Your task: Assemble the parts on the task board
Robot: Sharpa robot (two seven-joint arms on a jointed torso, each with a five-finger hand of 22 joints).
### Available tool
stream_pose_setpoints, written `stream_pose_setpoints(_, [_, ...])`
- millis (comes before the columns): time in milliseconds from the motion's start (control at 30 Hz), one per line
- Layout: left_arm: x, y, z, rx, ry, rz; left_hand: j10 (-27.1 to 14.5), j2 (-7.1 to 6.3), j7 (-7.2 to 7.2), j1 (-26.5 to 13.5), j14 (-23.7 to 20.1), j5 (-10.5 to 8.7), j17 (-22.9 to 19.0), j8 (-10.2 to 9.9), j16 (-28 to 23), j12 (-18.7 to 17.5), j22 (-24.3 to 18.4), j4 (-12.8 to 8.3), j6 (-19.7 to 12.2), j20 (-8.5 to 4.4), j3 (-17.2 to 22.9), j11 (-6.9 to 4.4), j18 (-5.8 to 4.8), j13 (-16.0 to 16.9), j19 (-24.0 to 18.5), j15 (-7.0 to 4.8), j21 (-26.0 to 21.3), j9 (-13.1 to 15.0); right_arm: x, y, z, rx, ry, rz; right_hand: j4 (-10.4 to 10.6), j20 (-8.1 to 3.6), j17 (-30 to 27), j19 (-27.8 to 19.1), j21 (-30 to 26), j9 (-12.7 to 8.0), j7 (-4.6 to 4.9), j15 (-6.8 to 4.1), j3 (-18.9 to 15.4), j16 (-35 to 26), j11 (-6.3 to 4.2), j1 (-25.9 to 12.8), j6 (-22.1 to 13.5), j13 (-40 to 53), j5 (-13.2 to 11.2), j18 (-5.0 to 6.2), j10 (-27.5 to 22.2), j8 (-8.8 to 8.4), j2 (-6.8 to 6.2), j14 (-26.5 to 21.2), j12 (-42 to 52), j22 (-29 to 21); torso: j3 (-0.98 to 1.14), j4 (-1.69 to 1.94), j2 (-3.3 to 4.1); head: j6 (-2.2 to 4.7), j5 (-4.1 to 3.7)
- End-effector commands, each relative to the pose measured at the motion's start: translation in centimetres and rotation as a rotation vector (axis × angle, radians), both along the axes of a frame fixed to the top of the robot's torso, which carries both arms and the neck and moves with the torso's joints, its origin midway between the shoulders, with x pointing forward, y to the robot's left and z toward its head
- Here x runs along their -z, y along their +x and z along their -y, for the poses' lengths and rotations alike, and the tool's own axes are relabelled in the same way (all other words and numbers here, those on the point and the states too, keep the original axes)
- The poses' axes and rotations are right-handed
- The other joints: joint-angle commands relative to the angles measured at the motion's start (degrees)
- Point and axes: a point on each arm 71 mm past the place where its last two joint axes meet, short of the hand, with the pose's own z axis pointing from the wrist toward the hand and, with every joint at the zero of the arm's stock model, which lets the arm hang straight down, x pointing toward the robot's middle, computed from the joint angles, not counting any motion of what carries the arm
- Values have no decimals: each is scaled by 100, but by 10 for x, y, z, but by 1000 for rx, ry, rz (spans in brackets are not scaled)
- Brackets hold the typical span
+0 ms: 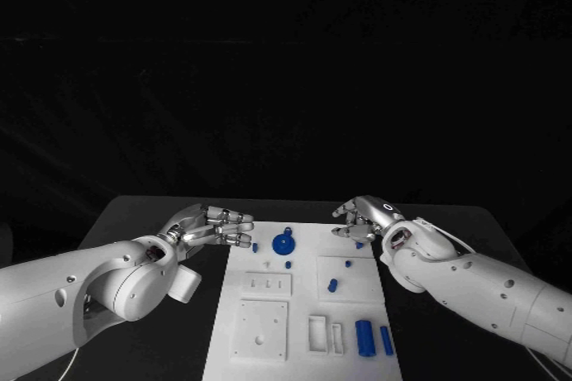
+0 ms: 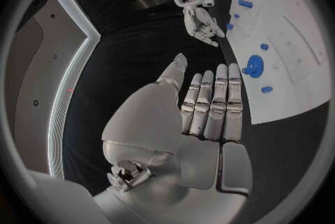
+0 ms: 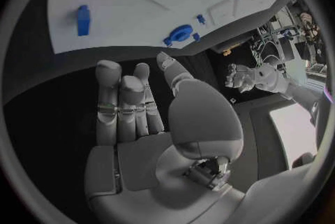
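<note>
The scene is dimly lit; the background is lost in black. The white task board (image 1: 298,302) and arms are lit from above and stand out brightly. Soft highlights are seen on the silver fingers (image 2: 213,104). Straight edges are bent strongly towards the rim in both wrist views.

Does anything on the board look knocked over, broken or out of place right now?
Nothing stands out. The board lies square on the table, and the blue parts, such as the round one and the two cylinders, rest on it undamaged. The left robot hand and right robot hand hold nothing.
</note>
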Motion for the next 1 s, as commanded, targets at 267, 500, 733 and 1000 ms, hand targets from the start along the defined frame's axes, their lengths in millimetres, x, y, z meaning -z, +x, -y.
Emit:
stream_pose_setpoints(267, [-4, 4, -5, -10, -5, 33, 150, 4, -31, 21, 84, 46, -3, -8, 37, 3, 6, -28, 34, -66, 48, -24, -22, 4, 31, -28, 58, 2, 11, 4, 49, -57, 95, -113, -347, -19, 72, 236, 63, -6, -2, -19, -139, 35, 5, 88, 45, 296, 208, -126, -98, 20, 51, -28, 197, 162, 85, -83, -37, -21, -81])
stream_pose_setpoints(500, [-3, 6, -7, -15, -3, 35, 150, 4, -31, 21, 84, 46, -3, -8, 37, 3, 6, -28, 34, -66, 48, -24, -22, 4, 31, -28, 58, 2, 18, 7, 68, -53, 97, -153, -427, -29, 61, 230, -9, -7, -22, -28, -434, -5, -11, 178, -80, 357, 252, -157, -116, 16, 81, -45, 178, 246, 77, -72, -30, -37, -129])
stream_pose_setpoints(733, [-3, 7, -9, -17, -1, 33, 139, 5, -30, 14, 82, 40, -4, -9, 31, 2, 4, -47, 28, -75, 54, -21, -38, 3, 26, -27, 64, 1, 25, 10, 73, -54, 104, -184, -357, -26, 34, 222, -147, -7, -14, -24, -603, -50, -7, 251, -250, 372, 282, -149, -152, 19, 38, -73, 151, 286, 63, -57, -28, -65, -145])
stream_pose_setpoints(1000, [-2, 8, -9, -15, 0, 30, 123, 3, -27, 8, 76, 42, -4, -8, 27, 2, 2, -50, 24, -74, 52, -15, -40, 4, 20, -24, 64, 2, 33, 12, 70, -64, 111, -212, -230, -12, 33, 239, -253, -7, -10, -17, -675, -57, -1, 366, -324, 374, 271, -129, -169, 19, 3, -83, 147, 370, 52, -63, -31, -86, -125])
